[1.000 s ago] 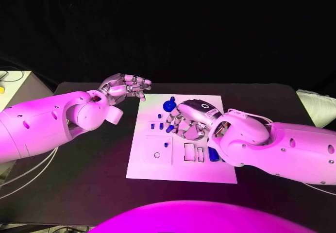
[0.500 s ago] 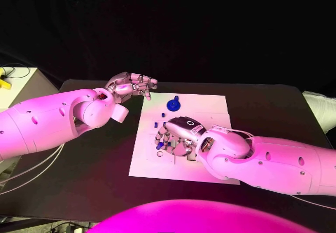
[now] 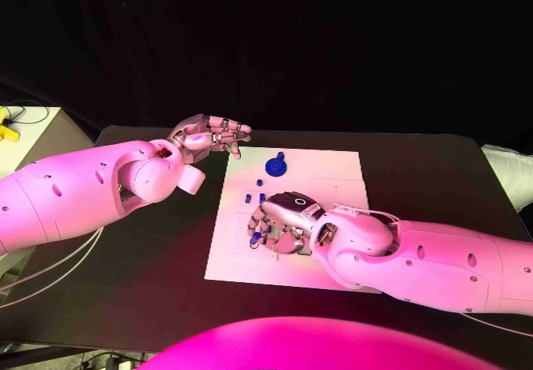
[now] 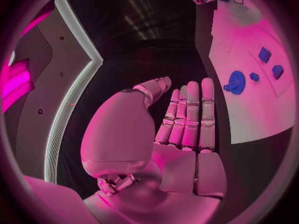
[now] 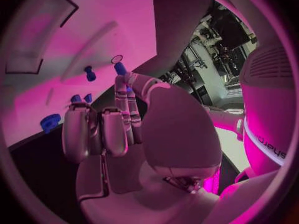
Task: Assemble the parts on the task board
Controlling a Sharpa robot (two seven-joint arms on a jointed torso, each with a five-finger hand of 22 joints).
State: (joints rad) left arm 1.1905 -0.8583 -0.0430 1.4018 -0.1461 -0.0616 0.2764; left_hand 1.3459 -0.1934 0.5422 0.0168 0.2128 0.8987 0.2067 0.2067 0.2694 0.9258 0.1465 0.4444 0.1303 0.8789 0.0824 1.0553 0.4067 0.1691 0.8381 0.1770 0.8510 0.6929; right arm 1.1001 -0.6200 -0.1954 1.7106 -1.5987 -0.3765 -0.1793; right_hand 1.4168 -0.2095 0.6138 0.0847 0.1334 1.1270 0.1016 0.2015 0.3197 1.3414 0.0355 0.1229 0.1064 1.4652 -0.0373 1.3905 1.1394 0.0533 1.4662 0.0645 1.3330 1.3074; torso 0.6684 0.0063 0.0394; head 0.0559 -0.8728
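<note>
Board (image 3: 333,166) mid-worktop, right hand (image 3: 283,222) over its left half pinching a blue part (image 3: 254,237), left hand (image 3: 209,135) off its far-left corner, empty, fingers apart.

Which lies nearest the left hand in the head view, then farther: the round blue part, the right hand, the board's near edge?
1. Round blue part, just beside the left hand.
2. Right hand, mid-board.
3. Near edge of the task board, toward the robot.

You see bulky smooth white arm shells (image 3: 67,196) with dark screw dots, and jointed silver metal hands (image 3: 209,134).
</note>
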